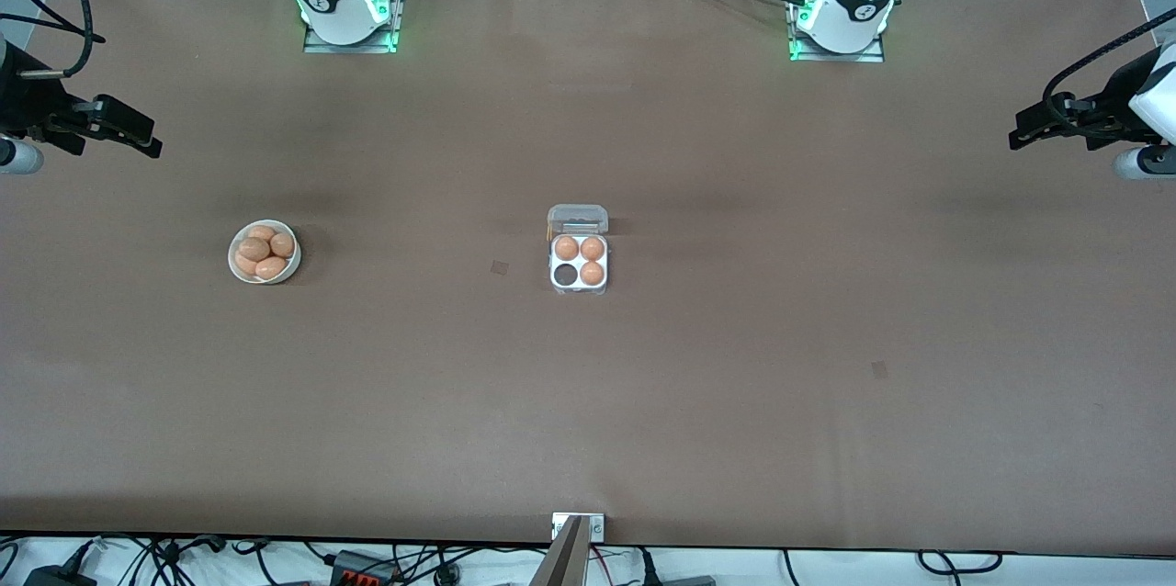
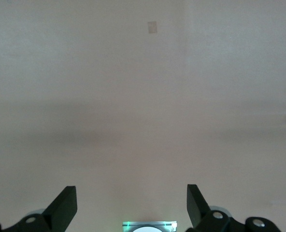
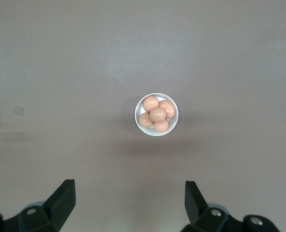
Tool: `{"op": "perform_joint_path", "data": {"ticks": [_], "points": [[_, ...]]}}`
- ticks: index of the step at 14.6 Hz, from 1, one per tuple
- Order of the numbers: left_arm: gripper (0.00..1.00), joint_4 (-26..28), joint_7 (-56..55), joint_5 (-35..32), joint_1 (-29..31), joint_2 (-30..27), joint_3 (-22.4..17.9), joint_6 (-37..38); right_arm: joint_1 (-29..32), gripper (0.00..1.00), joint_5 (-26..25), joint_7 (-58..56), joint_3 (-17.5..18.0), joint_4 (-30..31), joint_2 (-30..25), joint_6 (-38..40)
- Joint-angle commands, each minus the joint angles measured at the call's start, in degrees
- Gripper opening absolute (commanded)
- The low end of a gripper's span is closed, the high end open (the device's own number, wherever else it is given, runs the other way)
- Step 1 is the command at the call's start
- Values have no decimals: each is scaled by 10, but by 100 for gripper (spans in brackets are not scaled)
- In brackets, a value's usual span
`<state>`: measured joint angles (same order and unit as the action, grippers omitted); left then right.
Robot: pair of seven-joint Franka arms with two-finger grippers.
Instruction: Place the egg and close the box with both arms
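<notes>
A: Front view?
B: The box (image 1: 579,261) sits mid-desk (image 1: 735,384), lid open, three eggs in its cells, one cell empty. The bowl (image 1: 264,252) of eggs (image 1: 258,248) lies well apart from the box, toward the right arm's end.
A: Left wrist view?
B: The left hand (image 2: 132,205) hangs over bare desk, well apart from the box, fingers spread, holding nothing.
A: Right wrist view?
B: The right hand (image 3: 130,202) hangs near the bowl (image 3: 156,114), fingers spread, empty.

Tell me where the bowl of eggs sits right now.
In the front view the bowl of eggs stands on the table toward the right arm's end, level with the open box at mid-table; the right wrist view shows it too.
</notes>
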<state>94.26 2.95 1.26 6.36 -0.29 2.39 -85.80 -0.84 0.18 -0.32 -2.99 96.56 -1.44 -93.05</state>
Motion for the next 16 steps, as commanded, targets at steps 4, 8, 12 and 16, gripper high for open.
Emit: {"op": "perform_joint_path", "data": {"ticks": [4, 8, 12, 16], "points": [[100, -15, 13, 4, 1, 6, 2, 11, 0, 100, 2, -6, 2, 3, -6, 3], [100, -15, 12, 4, 0, 6, 2, 11, 0, 100, 2, -6, 2, 4, -5, 3], [100, -15, 12, 4, 0, 6, 2, 11, 0, 100, 0, -4, 2, 4, 0, 15], [100, -15, 12, 4, 0, 6, 2, 11, 2, 100, 0, -5, 2, 3, 33, 49]]}}
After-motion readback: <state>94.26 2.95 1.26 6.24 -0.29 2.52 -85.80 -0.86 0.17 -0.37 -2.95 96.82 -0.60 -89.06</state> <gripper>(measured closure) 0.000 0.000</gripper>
